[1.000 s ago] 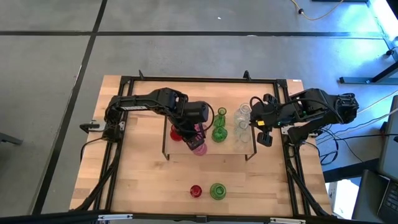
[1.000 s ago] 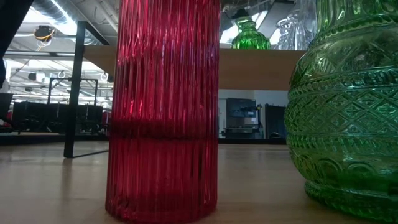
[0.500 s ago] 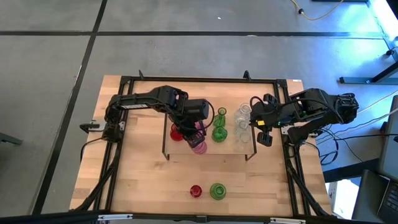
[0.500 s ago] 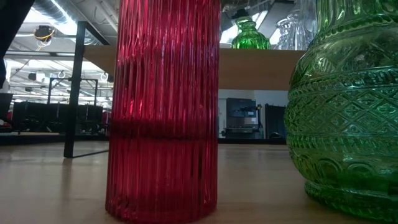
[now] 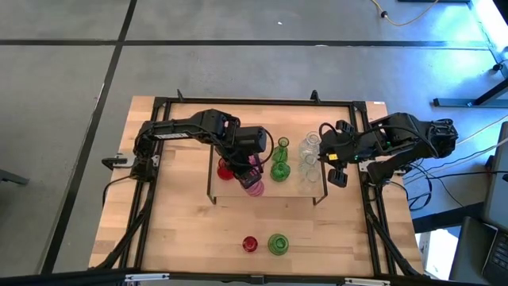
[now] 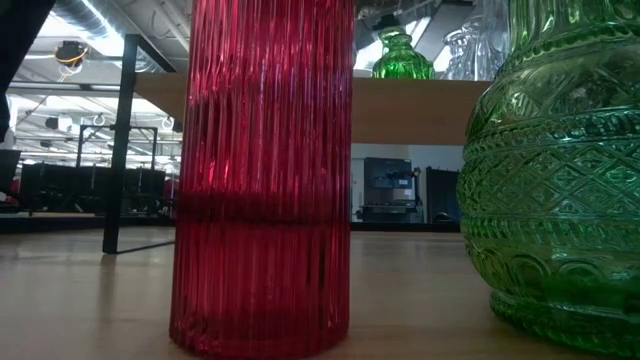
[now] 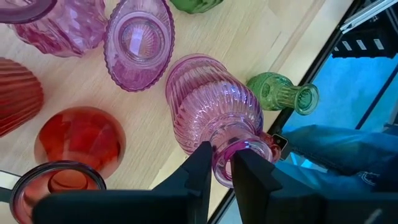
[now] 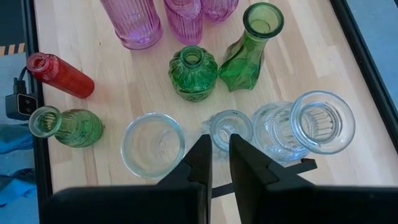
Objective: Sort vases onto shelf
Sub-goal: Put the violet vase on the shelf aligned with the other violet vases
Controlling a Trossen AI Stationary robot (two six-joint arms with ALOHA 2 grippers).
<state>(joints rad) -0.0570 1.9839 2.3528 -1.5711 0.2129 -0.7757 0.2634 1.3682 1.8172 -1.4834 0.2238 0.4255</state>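
Left arm is holding still. Left gripper [image 7: 219, 165] is pinching the pink ribbed vase's [image 7: 208, 112] neck; you're releasing gently on the shelf [image 5: 226, 191]. Right gripper [image 8: 216, 155] is hovering nearly closed, empty.

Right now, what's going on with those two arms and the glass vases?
Left hand pinching ribbed pink glass vase's neck on light-wood shelf. Right hand above clear vases, empty.

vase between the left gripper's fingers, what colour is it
Pink ribbed glass vase, seen best in the left wrist view.
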